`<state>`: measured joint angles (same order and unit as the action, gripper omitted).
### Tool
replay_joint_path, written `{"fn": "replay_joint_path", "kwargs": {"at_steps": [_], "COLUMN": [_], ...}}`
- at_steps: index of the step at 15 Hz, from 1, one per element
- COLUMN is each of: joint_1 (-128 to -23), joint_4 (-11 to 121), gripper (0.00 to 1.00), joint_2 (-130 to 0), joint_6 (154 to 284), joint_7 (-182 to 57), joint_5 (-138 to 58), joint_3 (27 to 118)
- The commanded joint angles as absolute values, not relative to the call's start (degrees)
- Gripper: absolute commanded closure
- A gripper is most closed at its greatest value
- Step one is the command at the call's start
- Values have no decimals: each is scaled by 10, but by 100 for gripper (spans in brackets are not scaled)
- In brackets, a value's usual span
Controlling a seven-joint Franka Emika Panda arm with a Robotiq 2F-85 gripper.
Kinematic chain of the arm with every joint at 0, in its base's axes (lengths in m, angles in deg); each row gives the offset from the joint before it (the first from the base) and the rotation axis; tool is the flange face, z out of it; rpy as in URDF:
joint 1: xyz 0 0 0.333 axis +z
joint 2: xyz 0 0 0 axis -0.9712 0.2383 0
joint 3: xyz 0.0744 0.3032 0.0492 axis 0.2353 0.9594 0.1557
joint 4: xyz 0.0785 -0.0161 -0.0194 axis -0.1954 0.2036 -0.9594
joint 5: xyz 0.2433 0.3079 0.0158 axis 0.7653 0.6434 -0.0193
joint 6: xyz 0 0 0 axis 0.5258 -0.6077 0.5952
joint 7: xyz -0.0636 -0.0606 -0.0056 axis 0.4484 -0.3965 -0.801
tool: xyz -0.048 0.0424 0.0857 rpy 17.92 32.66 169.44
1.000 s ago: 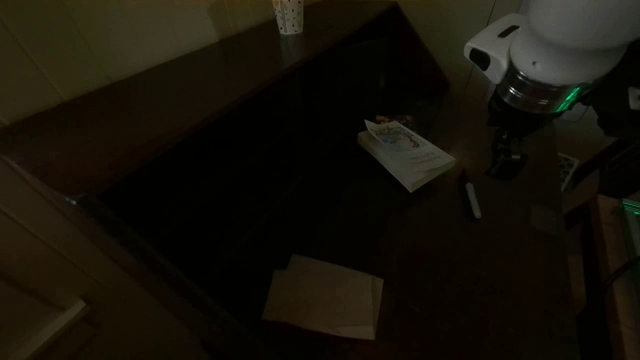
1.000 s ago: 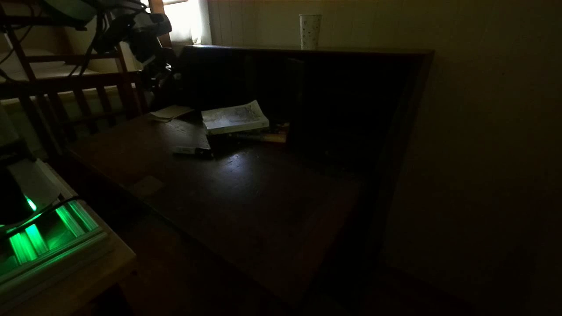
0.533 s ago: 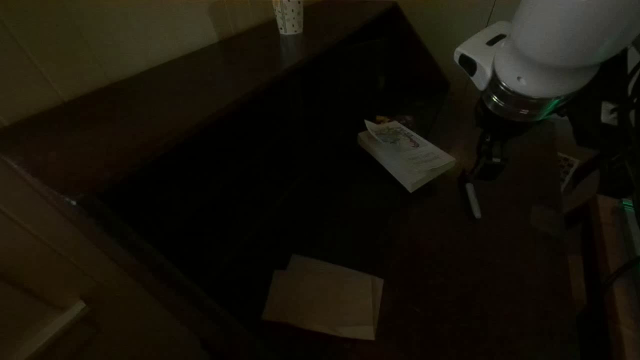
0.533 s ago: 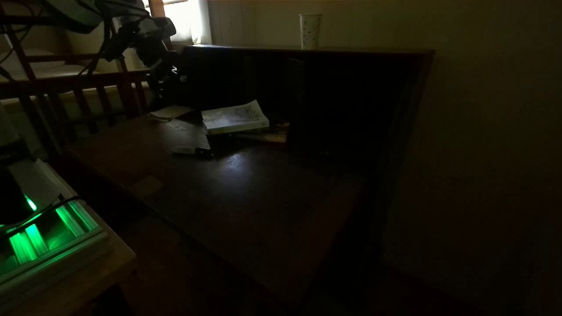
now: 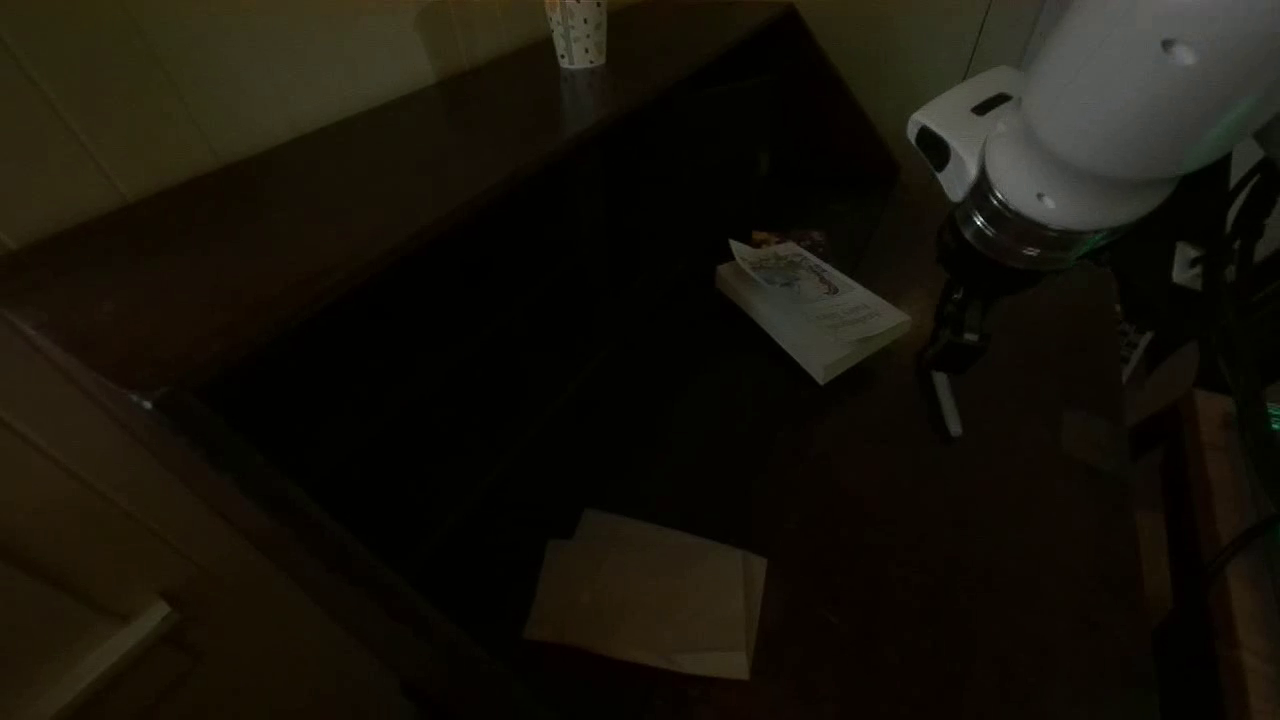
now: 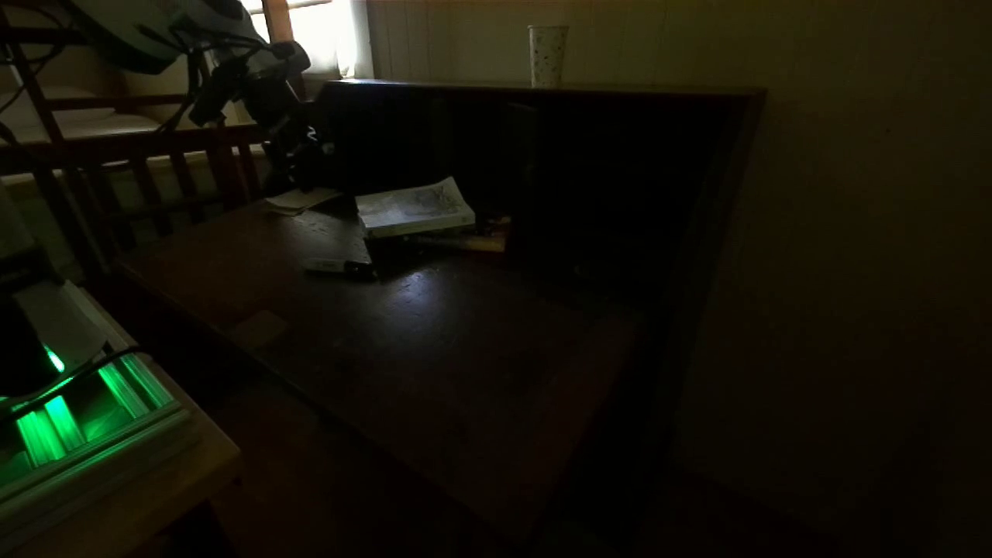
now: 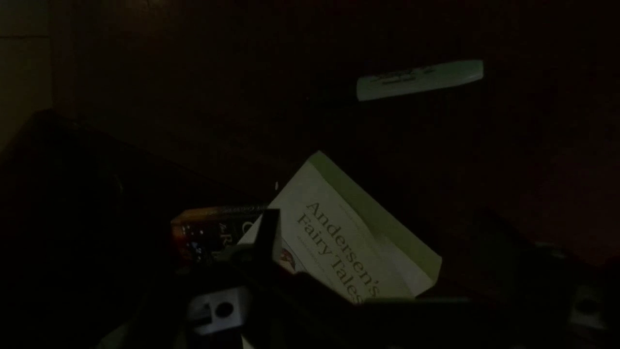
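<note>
Left to right in an exterior view, a long ledge of dark brown wood (image 5: 350,170) comes first, reaching far to the left of the black two-fingered gripper (image 5: 955,355). On it, well to the gripper's upper left, stands an upright white paper cup (image 5: 578,38) with small dark specks. Also well left of the gripper, but lower, two flat rectangular sheets of pale tan paper (image 5: 640,600) overlap on the dark brown wooden desk (image 5: 950,560).

Closer, just left of the gripper, lies a thick white paperback book (image 5: 820,310) titled "Andersen's Fairy Tales", one cover corner curling up. It rests on a second book with a dark and orange-red cover (image 7: 196,232), partly hidden beneath it.

Next, a white cylindrical marker (image 7: 419,80) with a black end lies on the desk. It appears just below the gripper, which overlaps its dark end; in the wrist view it lies beyond the fingers (image 7: 269,232), apart from them.

The gripper hangs above the desk, its fingers spread wide, the paperback showing between them in the wrist view. To its upper right rises the smooth white robot arm (image 5: 1110,140). Farther right is a brown wooden table edge (image 5: 1222,500).
</note>
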<state>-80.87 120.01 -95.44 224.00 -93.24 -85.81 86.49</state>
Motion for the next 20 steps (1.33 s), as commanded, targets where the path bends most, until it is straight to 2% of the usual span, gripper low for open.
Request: {"fn": "replay_joint_path", "kwargs": {"at_steps": [1, 15, 16, 20], "joint_1": [-815, -829, -799, -781], "joint_4": [1200, 1182, 1180, 1171], "gripper": [0, 0, 0, 0], "joint_2": [-915, -815, -810, -800], "joint_6": [2299, 2267, 2258, 2231], "joint_7": [-1019, -1151, -1150, -1164], "joint_5": [-950, -1130, -1140, -1198], "joint_3": [850, 852, 824, 811]}}
